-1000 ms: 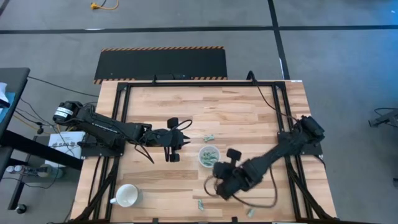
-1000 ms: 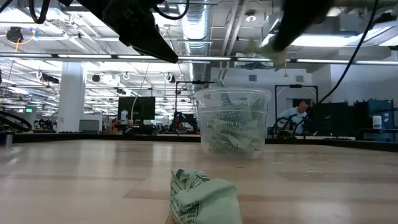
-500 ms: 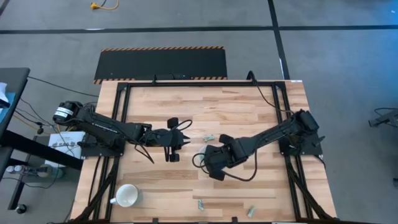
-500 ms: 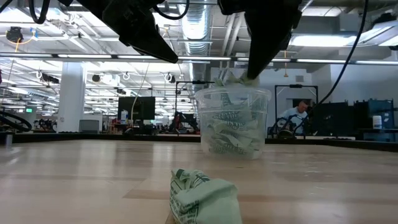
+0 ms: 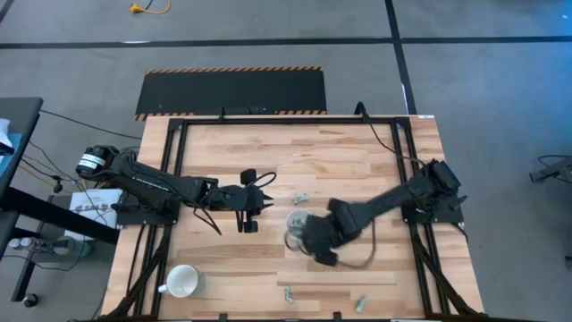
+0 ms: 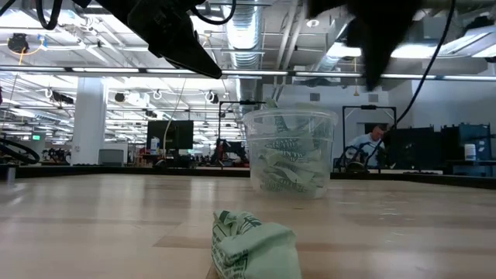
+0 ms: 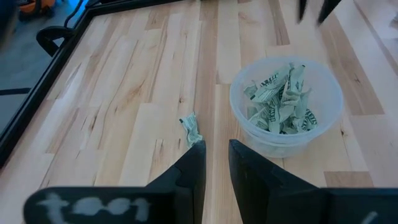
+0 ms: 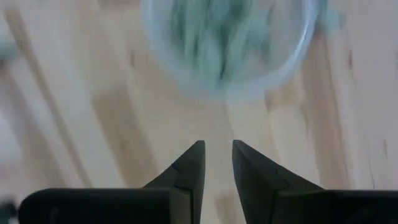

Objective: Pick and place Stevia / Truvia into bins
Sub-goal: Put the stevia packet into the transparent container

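white mug (image 5: pixel 183 282), wooden table (image 5: pixel 357 170)

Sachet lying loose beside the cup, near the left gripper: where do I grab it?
Pinch the sachet across its narrow middle, coming straight down. It lies crumpled and low on the table, so a sideways approach would probably push it. It sits apart from the cup, with bare wood along both long sides. The left gripper is nearest.

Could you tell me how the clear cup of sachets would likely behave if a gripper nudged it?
The clear cup looks thin-walled and holds only paper sachets, so it is probably light and would slide on the smooth table. Its wide, squat shape suggests sliding before tipping.
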You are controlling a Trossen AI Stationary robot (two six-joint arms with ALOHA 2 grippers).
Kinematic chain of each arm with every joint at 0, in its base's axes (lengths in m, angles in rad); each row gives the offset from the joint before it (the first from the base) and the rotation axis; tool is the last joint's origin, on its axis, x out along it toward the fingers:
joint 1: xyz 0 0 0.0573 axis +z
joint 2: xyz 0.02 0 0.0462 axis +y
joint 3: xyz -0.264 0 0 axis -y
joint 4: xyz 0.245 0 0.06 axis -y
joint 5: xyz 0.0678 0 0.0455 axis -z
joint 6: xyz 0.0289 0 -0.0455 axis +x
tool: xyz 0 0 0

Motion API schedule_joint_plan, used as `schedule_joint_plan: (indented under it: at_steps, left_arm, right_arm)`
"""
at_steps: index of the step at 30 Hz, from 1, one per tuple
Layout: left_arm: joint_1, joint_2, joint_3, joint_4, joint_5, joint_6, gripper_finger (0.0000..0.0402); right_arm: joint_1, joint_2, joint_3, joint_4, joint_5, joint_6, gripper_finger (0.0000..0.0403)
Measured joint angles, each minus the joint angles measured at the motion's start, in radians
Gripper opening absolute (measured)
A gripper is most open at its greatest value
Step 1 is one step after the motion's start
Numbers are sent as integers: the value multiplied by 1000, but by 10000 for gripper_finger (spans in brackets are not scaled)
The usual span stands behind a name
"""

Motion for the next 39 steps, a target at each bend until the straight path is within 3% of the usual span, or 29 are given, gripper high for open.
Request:
schedule_joint_plan:
  at_steps: [6,11,16,22,29,33,39]
  left_arm:
    - [0,0,0,0,0,0,59]
    - [0,0,0,0,0,0,59]
    - [0,0,0,8,-8,0,59]
    - [0,0,0,8,-22,0,59]
    - [0,0,0,8,-24,0,59]
    - [0,0,0,8,-24,0,59]
    - [0,0,0,8,-24,0,59]
  right_arm:
    - [226,0,7,-164,69,180,75]
    - [433,0,-9,-116,142,356,75]
    - [571,-1,-36,-1,183,329,75]
    - [613,0,-100,78,191,342,76]
    - [591,0,-169,293,167,351,81]
    - [599,0,-180,322,134,351,111]
    - [620,0,-202,338,112,364,187]
